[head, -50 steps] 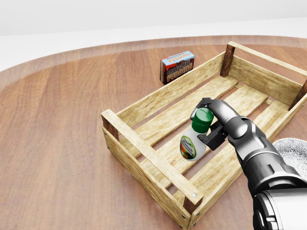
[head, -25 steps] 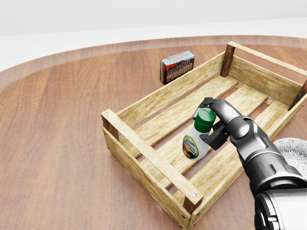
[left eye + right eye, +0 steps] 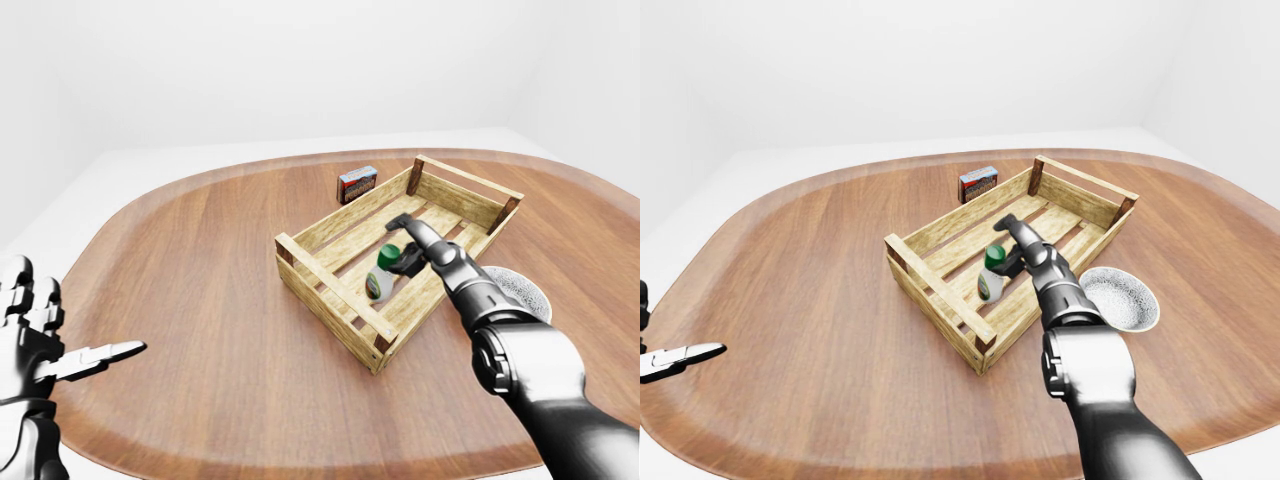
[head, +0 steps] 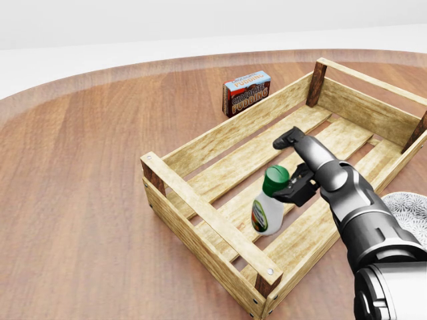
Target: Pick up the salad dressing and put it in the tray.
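**Operator:** My right hand (image 4: 293,170) has let go. A second ago the fingers were wrapped round the green cap; now they're spread, upper finger lifted clear above it, lower ones just beside the neck.

**Observer:** And the salad dressing bottle (image 4: 268,207)?

**Operator:** Just below-left of my hand, standing slightly tilted on the slats inside the wooden crate (image 4: 200,208). It has dropped lower than it sat before, so I judge the placement done; only withdrawing remains.

**Observer:** Your other hand?

**Operator:** Left hand (image 3: 35,335) is far off at the table's near-left edge, fingers extended, holding nothing.

**Observer:** Surroundings?

**Operator:** Right of my arm, a speckled bowl (image 3: 1122,299). Beyond the crate, a chocolate pudding box (image 4: 246,93). All on a rounded wooden table (image 3: 200,260) in a plain white room.
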`<state>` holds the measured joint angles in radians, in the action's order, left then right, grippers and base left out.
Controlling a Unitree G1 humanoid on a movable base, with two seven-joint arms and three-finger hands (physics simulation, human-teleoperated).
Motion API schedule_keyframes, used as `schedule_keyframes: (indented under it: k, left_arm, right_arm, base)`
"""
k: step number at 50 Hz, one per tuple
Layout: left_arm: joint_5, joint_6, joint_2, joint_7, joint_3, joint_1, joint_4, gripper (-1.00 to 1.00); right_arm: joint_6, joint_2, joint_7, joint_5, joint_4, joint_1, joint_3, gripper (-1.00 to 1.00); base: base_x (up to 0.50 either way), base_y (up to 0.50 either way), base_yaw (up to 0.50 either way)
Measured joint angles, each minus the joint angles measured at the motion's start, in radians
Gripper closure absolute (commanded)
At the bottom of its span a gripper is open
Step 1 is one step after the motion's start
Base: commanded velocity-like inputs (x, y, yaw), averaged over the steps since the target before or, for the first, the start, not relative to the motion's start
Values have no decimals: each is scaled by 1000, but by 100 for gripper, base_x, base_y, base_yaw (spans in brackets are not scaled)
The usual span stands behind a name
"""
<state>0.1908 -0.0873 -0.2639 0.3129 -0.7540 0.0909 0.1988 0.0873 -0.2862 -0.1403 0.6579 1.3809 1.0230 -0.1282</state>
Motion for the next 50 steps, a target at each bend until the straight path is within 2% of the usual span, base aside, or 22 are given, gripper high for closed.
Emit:
schedule_keyframes:
  k: [32, 40, 44, 47, 50]
  left_arm:
    - [11, 0, 7, -5, 1, 4, 17, -100]
    - [20, 0, 14, 0, -2, 7, 49, -100]
    - [40, 0, 9, 6, -23, 7, 86, -100]
    - [59, 0, 9, 13, -42, 9, 130, -100]
    - [83, 0, 9, 21, -65, 11, 179, -100]
  right_arm:
    - [0, 4, 11, -13, -8, -57, -17, -100]
    - [0, -26, -26, -52, -42, -85, 5, -100]
    - [-1, -58, -78, -74, -150, -118, 18, -100]
    - [-44, -81, -147, -84, -325, -180, 15, -100]
    - [-114, -99, -232, -85, -506, -254, -2, -100]
  base:
    - [0, 0, 0]
    - [0, 0, 0]
    - [0, 0, 0]
    - [0, 0, 0]
    - [0, 0, 0]
